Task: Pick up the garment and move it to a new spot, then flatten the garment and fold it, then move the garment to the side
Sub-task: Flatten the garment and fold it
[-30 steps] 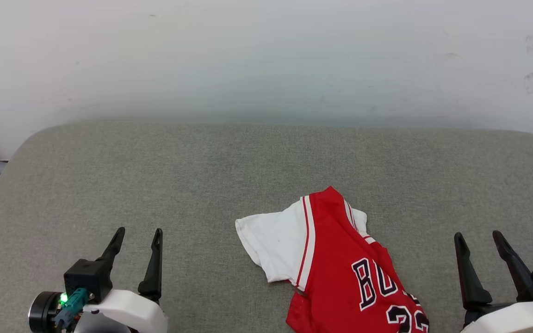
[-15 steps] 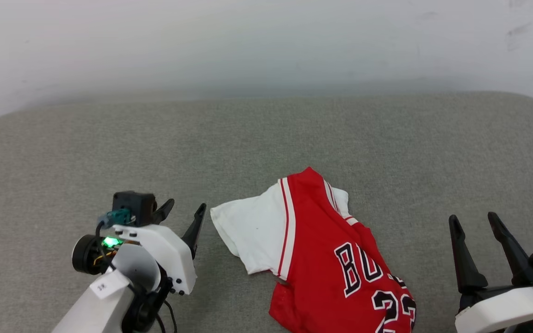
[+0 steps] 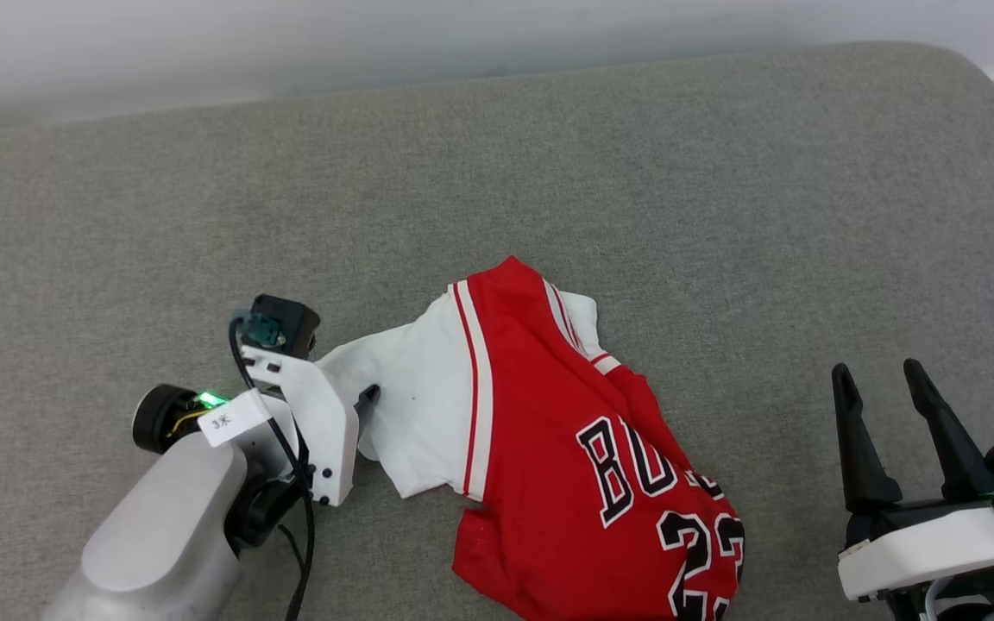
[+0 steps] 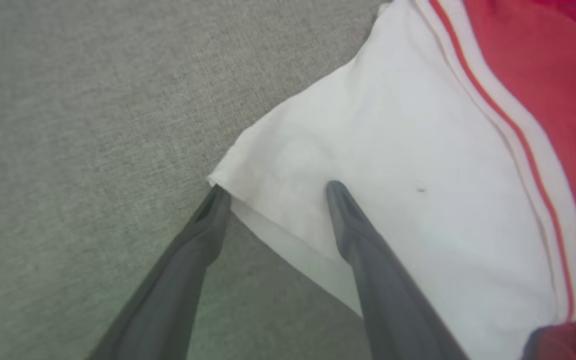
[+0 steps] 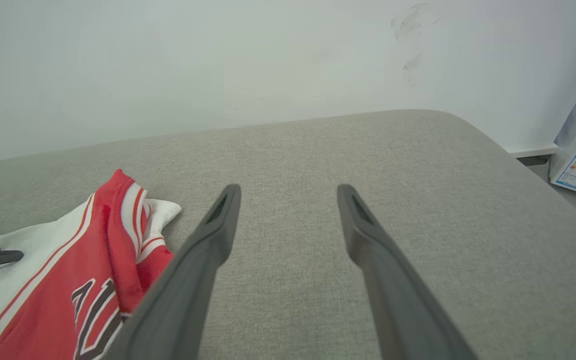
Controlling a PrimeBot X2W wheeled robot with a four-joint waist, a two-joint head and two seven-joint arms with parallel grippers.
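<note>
Garment [image 3: 549, 448] crumpled on grey woven desk [image 3: 721, 172], low in head view: thin red body with black "23", white sleeve [image 4: 368, 150] spread flat toward left. Left claw [image 4: 273, 187] open, astride sleeve corner, one finger on the cloth, other at its edge. Right claw [image 3: 877, 373] open over bare weave, well apart. Scuffed white wall [image 5: 218, 60] behind.

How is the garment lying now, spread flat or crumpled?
Crumpled. The garment lies bunched on the grey cushion: one white sleeve spreads flat by the open left claw, the red body folds over itself, hiding some lettering.
</note>
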